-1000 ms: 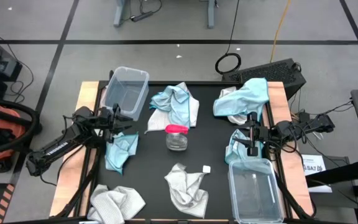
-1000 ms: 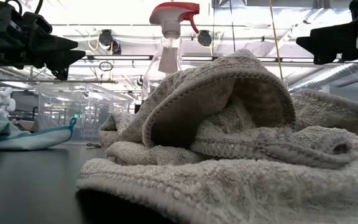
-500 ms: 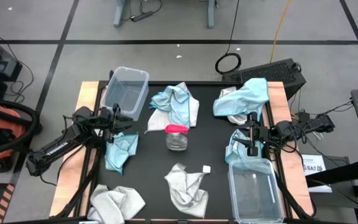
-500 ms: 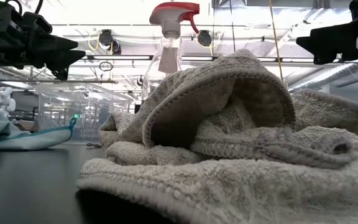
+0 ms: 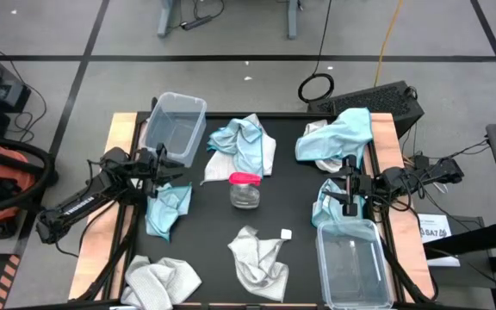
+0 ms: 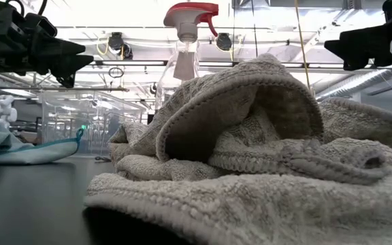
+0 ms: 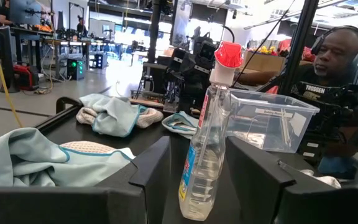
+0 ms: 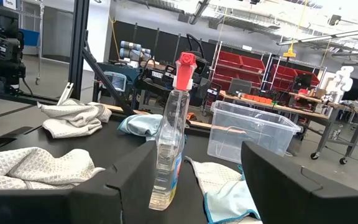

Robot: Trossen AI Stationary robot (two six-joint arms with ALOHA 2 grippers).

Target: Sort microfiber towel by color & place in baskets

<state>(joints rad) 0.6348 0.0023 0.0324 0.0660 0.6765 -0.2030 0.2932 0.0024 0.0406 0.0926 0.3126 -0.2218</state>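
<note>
Grey-white microfiber towels [image 5: 258,256] lie crumpled at the near edge of the black table [image 5: 291,207], one at 6 o'clock and another [image 5: 162,280] at 7 o'clock. One clear basket [image 5: 351,263] stands empty at 5 o'clock. At centre stands a clear spray bottle [image 5: 244,189] with a red top. Left end effector [image 5: 156,165] hovers at 9 o'clock, fingers parted and empty, above a light blue towel [image 5: 167,208]. Right end effector [image 5: 349,185] hovers at 3 o'clock, fingers parted and empty, over another blue towel [image 5: 325,205]. Farther off, the second basket [image 5: 176,127] sits at 11 o'clock, mixed blue and white towels [image 5: 244,145] at 12 o'clock, more [image 5: 338,138] at 1 o'clock.
</note>
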